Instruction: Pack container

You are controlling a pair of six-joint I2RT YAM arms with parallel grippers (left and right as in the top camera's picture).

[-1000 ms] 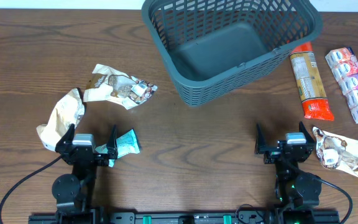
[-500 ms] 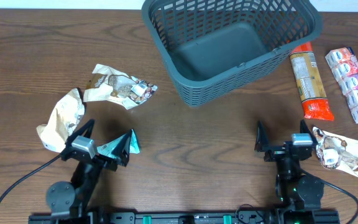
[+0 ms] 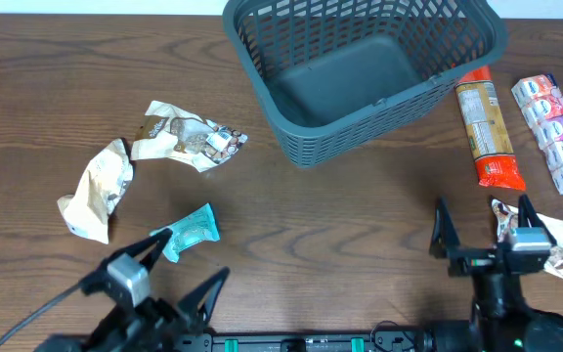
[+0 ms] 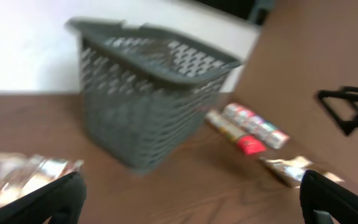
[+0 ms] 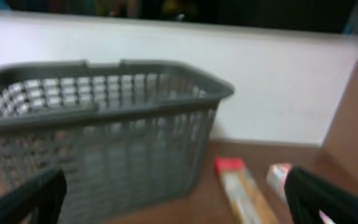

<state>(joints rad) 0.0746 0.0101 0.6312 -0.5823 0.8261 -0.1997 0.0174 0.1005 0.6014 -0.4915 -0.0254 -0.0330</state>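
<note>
Grey-blue lattice container point(image 3: 360, 122), solid floor and thick rim, sits askew near the far table edge. Bare table point(image 3: 340, 215) lies between it and my left gripper point(image 3: 186, 266) and right gripper point(image 3: 482, 223), both spread wide, holding nothing. Packets point(image 3: 189, 132) lie on either side.

Dark grey-blue mesh container point(image 3: 360, 73), upright, seemingly empty, table's far edge
</note>
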